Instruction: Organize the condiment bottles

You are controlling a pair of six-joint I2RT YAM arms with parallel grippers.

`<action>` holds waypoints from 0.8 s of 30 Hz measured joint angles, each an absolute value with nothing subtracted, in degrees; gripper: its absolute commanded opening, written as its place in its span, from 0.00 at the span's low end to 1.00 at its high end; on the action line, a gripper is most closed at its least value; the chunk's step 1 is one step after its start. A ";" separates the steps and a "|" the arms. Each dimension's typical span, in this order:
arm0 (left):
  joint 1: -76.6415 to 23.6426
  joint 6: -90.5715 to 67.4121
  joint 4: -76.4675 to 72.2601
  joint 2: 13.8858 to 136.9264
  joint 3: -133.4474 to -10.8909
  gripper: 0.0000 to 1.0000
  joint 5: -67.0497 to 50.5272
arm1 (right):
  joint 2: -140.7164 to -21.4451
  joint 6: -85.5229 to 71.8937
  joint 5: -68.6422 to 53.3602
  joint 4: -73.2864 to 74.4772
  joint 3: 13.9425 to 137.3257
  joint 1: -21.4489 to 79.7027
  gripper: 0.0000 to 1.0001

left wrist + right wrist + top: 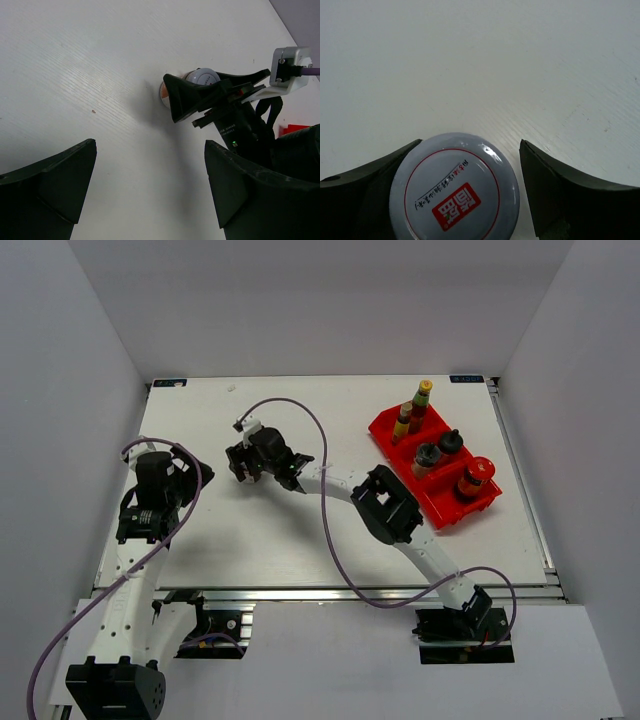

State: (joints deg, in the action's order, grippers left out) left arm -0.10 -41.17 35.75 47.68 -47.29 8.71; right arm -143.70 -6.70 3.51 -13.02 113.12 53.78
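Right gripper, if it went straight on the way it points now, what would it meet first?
The white-lidded jar, right between its open fingers; how close is hard to judge.

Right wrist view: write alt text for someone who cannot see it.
A white-lidded jar, seen from above, sits between the open fingers of the right claw on a white table. Its lid bears a red logo.

White-lidded jar (pixel 454 187) — red ring, red label on its lid — body perhaps orange; bin (pixel 385 430) red.

White arms (pixel 432 562) carry black joints (pixel 390 505) (purple cables (pixel 326 510) looping alongside).
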 measured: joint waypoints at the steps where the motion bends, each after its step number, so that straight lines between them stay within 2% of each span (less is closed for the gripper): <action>1: -0.10 -41.17 35.79 47.64 -47.29 0.98 8.71 | -144.05 -7.29 3.75 -13.10 113.86 53.87 0.75; 2: -0.10 -41.17 35.79 47.57 -47.29 0.98 8.69 | -144.07 -7.62 4.05 -13.13 113.95 54.00 0.61; 3: -0.10 -41.17 35.79 47.48 -47.29 0.98 8.69 | -144.07 -7.20 4.95 -13.67 113.91 54.11 0.54; 5: -0.10 -41.17 35.77 47.40 -47.31 0.98 8.69 | -142.78 -8.56 6.00 -15.55 112.20 54.15 0.41; 7: -0.10 -41.15 35.77 47.40 -47.29 0.98 8.62 | -140.03 -8.56 7.18 -17.17 107.13 54.33 0.35; 15: -0.10 -41.15 35.70 47.40 -47.29 0.98 8.27 | -114.78 -8.93 14.02 -19.55 72.86 54.78 0.24; 20: -0.10 -41.15 35.22 47.29 -46.78 0.98 7.84 | -95.39 -9.28 20.91 -18.37 56.95 53.71 0.23; 24: -0.10 -41.15 35.11 47.18 -46.09 0.98 7.18 | -80.01 -10.94 26.13 -15.51 47.37 49.21 0.22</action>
State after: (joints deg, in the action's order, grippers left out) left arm -0.10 -41.15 35.11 47.18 -46.09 7.18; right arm -80.01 -10.94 26.13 -15.51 47.37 49.21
